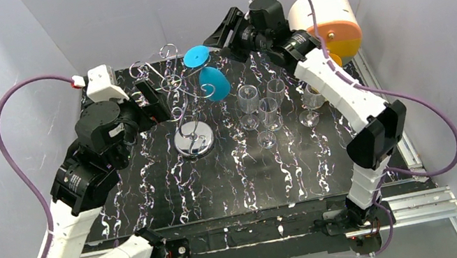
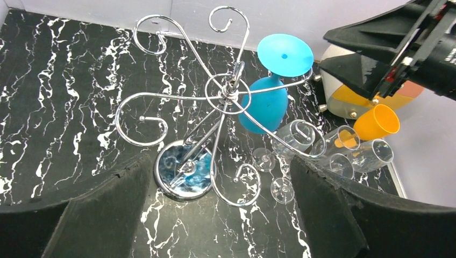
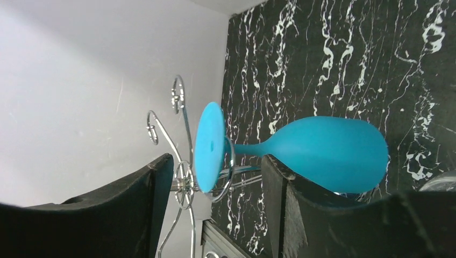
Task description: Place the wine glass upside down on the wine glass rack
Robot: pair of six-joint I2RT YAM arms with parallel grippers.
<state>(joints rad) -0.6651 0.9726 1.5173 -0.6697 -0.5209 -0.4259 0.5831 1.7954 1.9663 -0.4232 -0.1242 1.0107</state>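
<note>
A blue wine glass (image 1: 214,83) hangs upside down from a scroll arm of the silver wine glass rack (image 1: 187,101), its round foot (image 1: 196,56) on top and its bowl (image 2: 263,105) below the wire. The rack's chrome base (image 2: 185,174) rests on the black marbled table. My right gripper (image 1: 218,38) is open just right of the foot. In the right wrist view its jaws stand apart on either side of the foot (image 3: 208,145), touching nothing. My left gripper (image 2: 220,161) is open and empty, left of the rack.
Several clear stemmed glasses (image 1: 264,105) stand right of the rack. An orange cup (image 2: 376,122) lies beyond them. A white and orange cylinder (image 1: 327,23) sits at the back right corner. Grey walls close in the table (image 1: 150,185) on three sides.
</note>
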